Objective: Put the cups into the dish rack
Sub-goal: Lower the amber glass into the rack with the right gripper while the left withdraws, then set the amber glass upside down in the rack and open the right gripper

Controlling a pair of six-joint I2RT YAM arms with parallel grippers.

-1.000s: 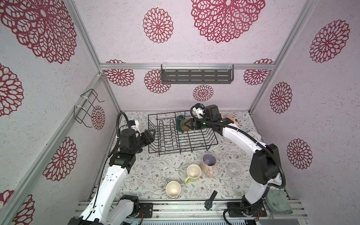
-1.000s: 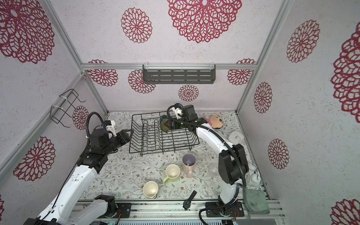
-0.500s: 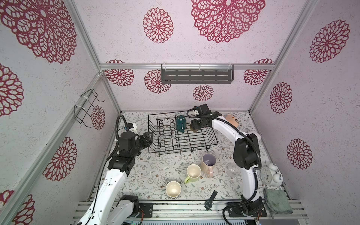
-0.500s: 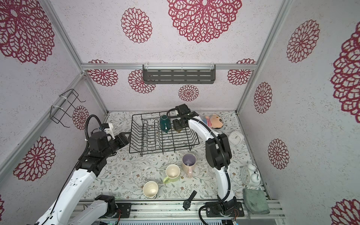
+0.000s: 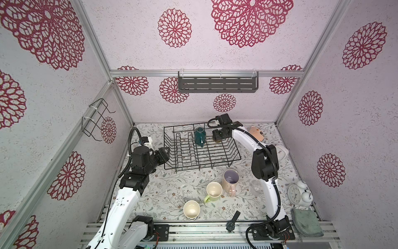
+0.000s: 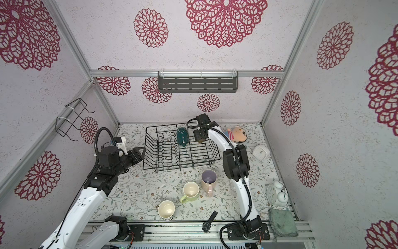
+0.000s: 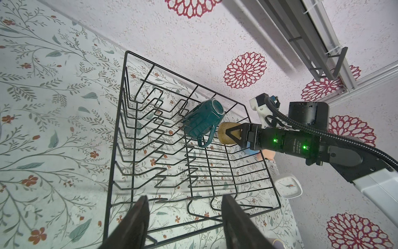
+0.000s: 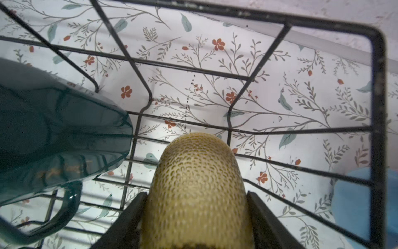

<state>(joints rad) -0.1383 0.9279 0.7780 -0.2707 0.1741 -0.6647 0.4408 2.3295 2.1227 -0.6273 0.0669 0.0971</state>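
Left claw (image 5: 165,151): you see it spread partway with nothing between its fingers, hovering just outside the left end of the dish rack (image 5: 172,159).
Dish rack: your black wire basket sits at the back of the flowered table (image 5: 168,191), plate loops on its left half.
Teal mug (image 5: 199,135): it stands upside down inside the rack, near the back, handle towards you.
Right claw (image 5: 218,138): you have it clamped on the amber tumbler (image 7: 226,134), both fingers against the sides, inside the rack's back right corner, just beside the teal mug.
Front cups: the cream-lined cup (image 5: 191,209), the yellow-green mug (image 5: 213,191) and the pink mug (image 5: 230,180) stand on the table in front of the rack; the clear glass (image 5: 256,189) is beside the right arm.
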